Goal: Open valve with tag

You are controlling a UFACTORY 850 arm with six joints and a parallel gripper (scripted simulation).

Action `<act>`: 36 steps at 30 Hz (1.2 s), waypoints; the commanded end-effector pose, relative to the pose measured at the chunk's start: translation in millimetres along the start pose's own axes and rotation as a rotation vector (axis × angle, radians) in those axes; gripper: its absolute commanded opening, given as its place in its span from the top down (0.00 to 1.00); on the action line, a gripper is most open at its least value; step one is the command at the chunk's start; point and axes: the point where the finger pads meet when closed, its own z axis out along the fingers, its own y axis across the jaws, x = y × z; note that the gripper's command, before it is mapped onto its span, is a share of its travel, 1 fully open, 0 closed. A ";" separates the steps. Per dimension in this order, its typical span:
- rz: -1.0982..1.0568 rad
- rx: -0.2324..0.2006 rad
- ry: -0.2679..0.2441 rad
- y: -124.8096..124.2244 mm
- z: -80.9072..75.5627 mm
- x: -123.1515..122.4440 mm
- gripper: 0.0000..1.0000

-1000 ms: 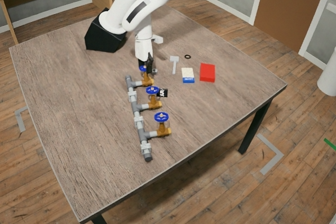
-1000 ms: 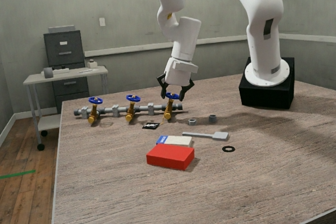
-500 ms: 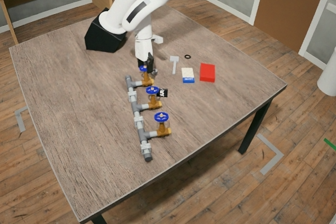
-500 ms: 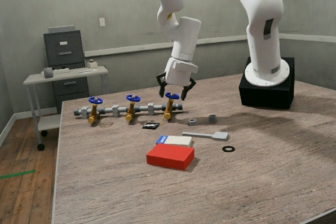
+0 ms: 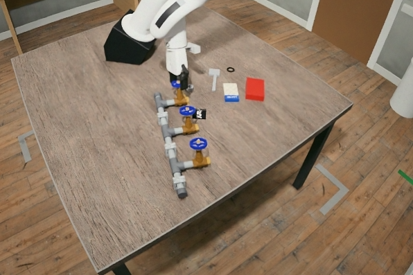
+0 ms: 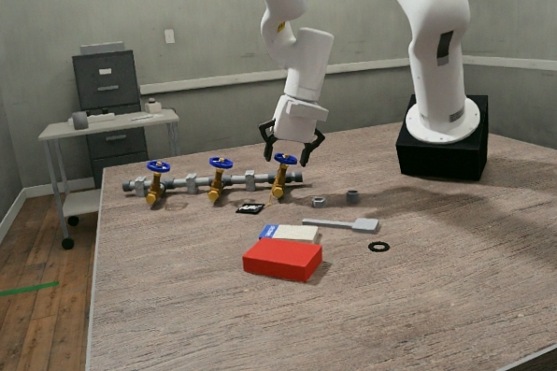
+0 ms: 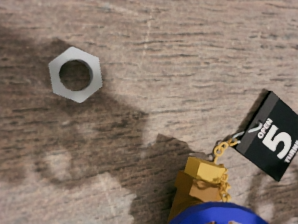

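Three brass valves with blue handwheels stand on a grey pipe (image 5: 170, 138). A black tag (image 7: 272, 135) reading "OPEN 5 TURNS" lies on the table; it also shows in the exterior and top views (image 6: 249, 207) (image 5: 200, 113). Its gold chain runs to the brass body of the valve nearest the robot base (image 6: 285, 158) (image 5: 177, 84). My gripper (image 6: 286, 158) (image 5: 180, 80) is open, with one finger on each side of that valve's handwheel (image 7: 220, 214), apart from it. The middle valve (image 6: 221, 163) and the far valve (image 6: 158, 166) stand free.
A hex nut (image 7: 75, 74) (image 6: 318, 202) and a grey sleeve (image 6: 352, 196) lie near the tagged valve. A grey T-shaped tool (image 6: 343, 223), a black ring (image 6: 378, 243), a white and blue box (image 6: 290, 233) and a red box (image 6: 282, 259) lie further out.
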 end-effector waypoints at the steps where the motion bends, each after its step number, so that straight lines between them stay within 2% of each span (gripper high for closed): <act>1: 0.062 -0.001 0.000 0.4 -0.1 -0.1 0.00; 8: 0.312 -0.001 0.000 0.4 -0.1 -0.1 0.00; 10: 0.312 -0.001 0.000 0.4 -0.1 -0.1 0.00; 15: 0.600 -0.001 0.000 0.4 -0.1 -0.1 0.00; 25: 1.034 -0.018 -0.006 0.4 -0.1 -0.1 0.00; 27: 1.034 -0.018 -0.006 0.4 -0.1 -0.1 0.00; 28: 1.165 -0.021 -0.006 0.4 -0.1 -0.1 0.00; 36: 1.502 -0.038 -0.006 0.4 -0.1 -0.1 0.00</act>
